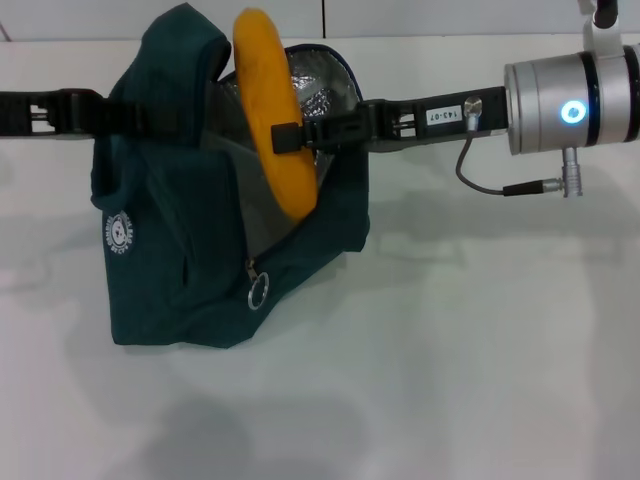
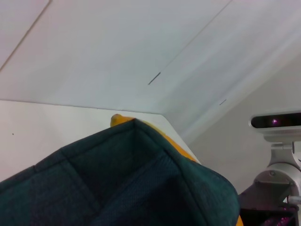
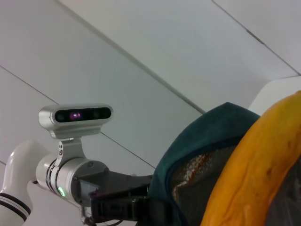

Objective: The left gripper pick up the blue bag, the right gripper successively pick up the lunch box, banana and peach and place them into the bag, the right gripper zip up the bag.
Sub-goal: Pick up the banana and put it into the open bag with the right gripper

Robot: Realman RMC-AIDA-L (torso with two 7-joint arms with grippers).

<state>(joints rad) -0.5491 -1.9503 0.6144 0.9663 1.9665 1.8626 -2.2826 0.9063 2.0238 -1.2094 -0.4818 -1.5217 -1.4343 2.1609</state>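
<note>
1. The blue bag [image 1: 190, 230] stands on the white desk [image 1: 480, 350], at about 9 o'clock from the centre of the head view, with its mouth open toward 12 o'clock and the silver lining [image 1: 315, 85] showing inside.
2. The left gripper [image 1: 125, 115] reaches in from 9 o'clock and meets the bag's upper left fabric, which is lifted into a peak there; its fingers are closed on the cloth.
3. The right gripper [image 1: 285, 137] comes in from 3 o'clock on a black arm with a silver wrist joint [image 1: 570, 100], and is clamped on the banana [image 1: 275, 110] at about the fruit's middle.
4. The banana stands nearly upright in the bag's mouth, its upper end at 12 o'clock above the rim and its lower end down inside, against the front wall of the bag.
5. The zip ring [image 1: 258, 292] hangs on the bag's front face, at about 6 o'clock from the banana, and the zip is open.
6. A round white logo [image 1: 119, 232] sits on the bag's left side.
7. In the left wrist view the bag's dark fabric [image 2: 122, 183] fills the near part, with the banana's tip [image 2: 120, 119] peeking just over its ridge.
8. In the right wrist view the banana [image 3: 254, 174] is close up beside the bag's rim [image 3: 207, 127], and the left arm's black end [image 3: 117, 197] meets the bag on its far side.
</note>
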